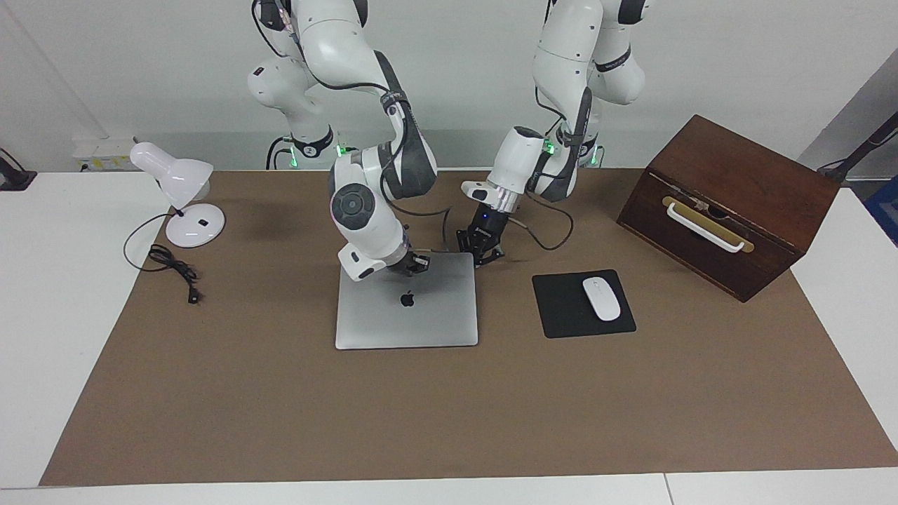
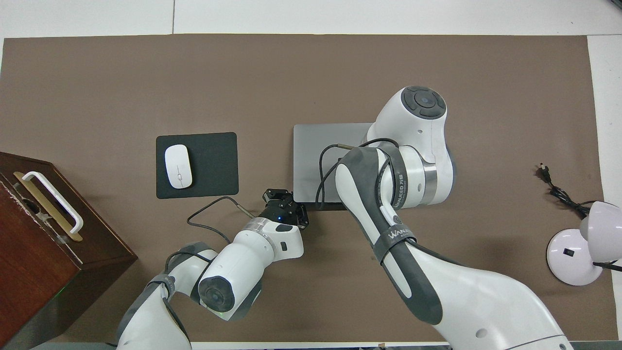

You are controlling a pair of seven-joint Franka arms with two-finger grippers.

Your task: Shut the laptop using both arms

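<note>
The silver-grey laptop lies in the middle of the brown mat with its lid, apple logo up, down nearly flat. In the overhead view the laptop is partly hidden under the right arm. My right gripper rests on the lid near the edge nearest the robots. It is hidden by its own arm in the overhead view. My left gripper is low by the lid's near corner toward the left arm's end, and also shows in the overhead view. I cannot tell whether it touches the laptop.
A black mouse pad with a white mouse lies beside the laptop toward the left arm's end. A brown wooden box with a white handle stands past it. A white desk lamp and its cable are at the right arm's end.
</note>
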